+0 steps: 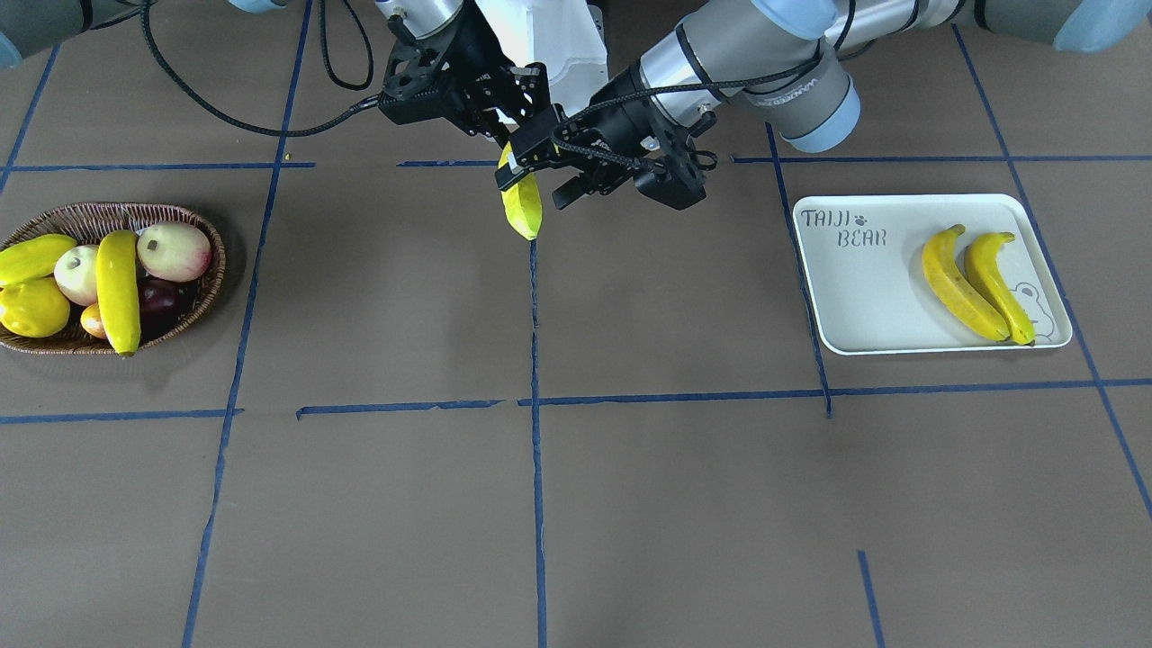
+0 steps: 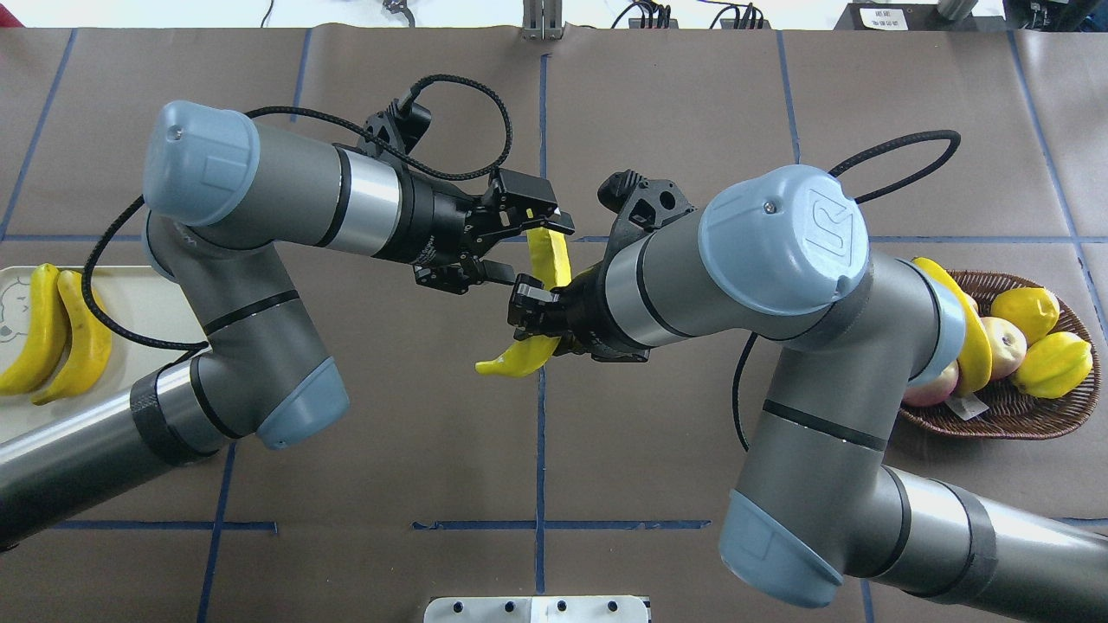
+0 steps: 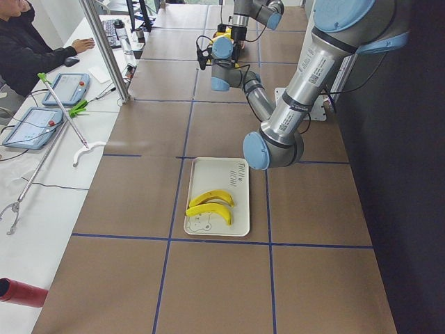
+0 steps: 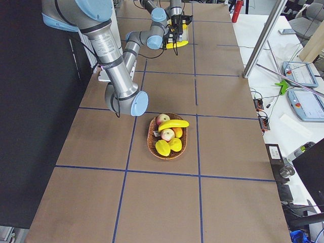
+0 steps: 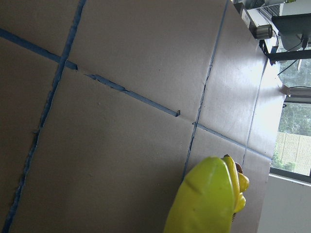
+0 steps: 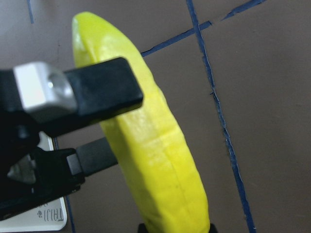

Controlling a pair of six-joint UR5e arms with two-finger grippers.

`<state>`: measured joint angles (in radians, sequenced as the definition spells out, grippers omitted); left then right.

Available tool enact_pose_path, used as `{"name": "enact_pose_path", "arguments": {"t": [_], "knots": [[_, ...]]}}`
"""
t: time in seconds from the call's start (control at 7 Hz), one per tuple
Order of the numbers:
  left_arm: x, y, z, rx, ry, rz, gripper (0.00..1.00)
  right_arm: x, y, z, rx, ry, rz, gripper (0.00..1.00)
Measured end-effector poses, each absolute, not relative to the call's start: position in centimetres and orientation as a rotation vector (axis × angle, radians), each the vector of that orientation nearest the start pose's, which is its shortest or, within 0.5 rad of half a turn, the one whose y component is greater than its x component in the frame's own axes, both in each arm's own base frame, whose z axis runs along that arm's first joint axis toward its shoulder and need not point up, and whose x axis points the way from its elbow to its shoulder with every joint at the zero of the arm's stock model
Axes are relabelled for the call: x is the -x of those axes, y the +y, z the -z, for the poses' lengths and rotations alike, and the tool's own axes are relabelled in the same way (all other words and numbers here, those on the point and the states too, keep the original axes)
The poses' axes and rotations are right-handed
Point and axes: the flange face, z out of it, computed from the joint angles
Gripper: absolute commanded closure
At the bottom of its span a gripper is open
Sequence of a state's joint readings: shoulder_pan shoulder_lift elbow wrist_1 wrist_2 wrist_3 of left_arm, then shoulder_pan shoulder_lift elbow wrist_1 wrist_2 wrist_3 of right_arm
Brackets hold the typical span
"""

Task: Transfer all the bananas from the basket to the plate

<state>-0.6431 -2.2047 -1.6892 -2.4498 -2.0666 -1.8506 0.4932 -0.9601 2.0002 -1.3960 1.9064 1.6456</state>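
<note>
My right gripper (image 2: 541,329) is shut on a yellow banana (image 1: 523,209) held above the table's middle. My left gripper (image 1: 540,184) is open, its fingers (image 6: 97,92) on either side of that banana's (image 2: 519,355) other end. One finger touches it and the other stands a little off. Another banana (image 1: 119,292) lies across the fruit in the wicker basket (image 1: 193,220). Two bananas (image 1: 958,288) lie side by side on the white plate (image 1: 864,297), next to its bear drawing.
Apples (image 1: 174,250), a lemon (image 1: 34,308) and a yellow-green fruit (image 1: 31,258) share the basket. Blue tape lines cross the brown table. In the exterior left view a person (image 3: 28,56) sits at a side desk with tablets (image 3: 66,87).
</note>
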Motion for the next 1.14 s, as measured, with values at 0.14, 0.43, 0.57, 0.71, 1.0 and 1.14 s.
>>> {"name": "enact_pose_path", "arguments": {"t": [0.14, 0.43, 0.57, 0.71, 1.0, 1.14], "knots": [[-44.7, -43.9, -13.1, 0.088, 1.630, 0.304, 1.00, 45.1, -35.5, -11.2, 0.039, -1.239, -0.287, 0.95], [-44.7, -44.0, -13.1, 0.087, 1.628, 0.305, 1.00, 45.1, -35.3, -11.2, 0.040, -1.241, -0.281, 0.00], [-44.5, -44.4, -13.1, 0.081, 1.627, 0.312, 1.00, 44.8, -35.1, -11.0, 0.039, -1.246, -0.279, 0.00], [-44.1, -45.0, -13.2, 0.074, 1.621, 0.323, 1.00, 44.2, -35.1, -10.8, 0.032, -1.254, -0.282, 0.00], [-43.2, -46.3, -13.6, 0.061, 1.599, 0.354, 1.00, 41.5, -34.9, -10.2, 0.021, -1.273, -0.290, 0.00], [-42.9, -47.4, -14.4, 0.052, 1.567, 0.371, 1.00, 39.5, -35.1, -9.8, 0.020, -1.284, -0.294, 0.00]]}}
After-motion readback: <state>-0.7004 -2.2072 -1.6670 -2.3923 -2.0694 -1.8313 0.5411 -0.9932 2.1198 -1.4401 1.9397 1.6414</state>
